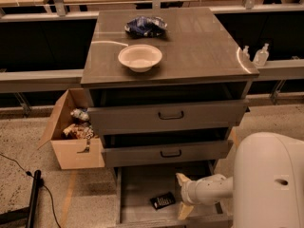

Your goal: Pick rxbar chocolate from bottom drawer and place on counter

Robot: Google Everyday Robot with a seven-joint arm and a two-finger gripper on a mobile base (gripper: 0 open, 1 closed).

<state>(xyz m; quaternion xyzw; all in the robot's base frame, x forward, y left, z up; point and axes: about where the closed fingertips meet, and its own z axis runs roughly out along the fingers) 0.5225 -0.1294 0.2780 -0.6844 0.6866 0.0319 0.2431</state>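
The big white arm (270, 184) is closest, low on the right. It reaches left into the bottom drawer (137, 184), which is pulled out. At the end of the arm is the gripper (181, 196), down inside the drawer. Its two pale fingers (182, 179) are spread wide apart and hold nothing.

The bar (163, 201) lies flat on the drawer floor, just to the left of the gripper. It is small and dark with pale print. It is not between the fingers, and I cannot tell if a finger touches it.

So I think the job is at the reaching step, and the grab is not done yet. For the next move, the gripper needs to slide a bit more to the left so one finger sits on each side of the bar. Then it needs to squeeze. The bar is thin and flat, so the fingers must go very low, or they may just push it away.

Above are two more drawers (171, 115) with black handles, each pulled out a little. The arm must lift the bar out from under them and not bump them.

A cardboard box (71, 148) sits on the floor to the left.

Farther back is the counter (199, 46). A white bowl (140, 57) and a blue bag (146, 26) are on it. The right side looks bare, so the bar could go there.
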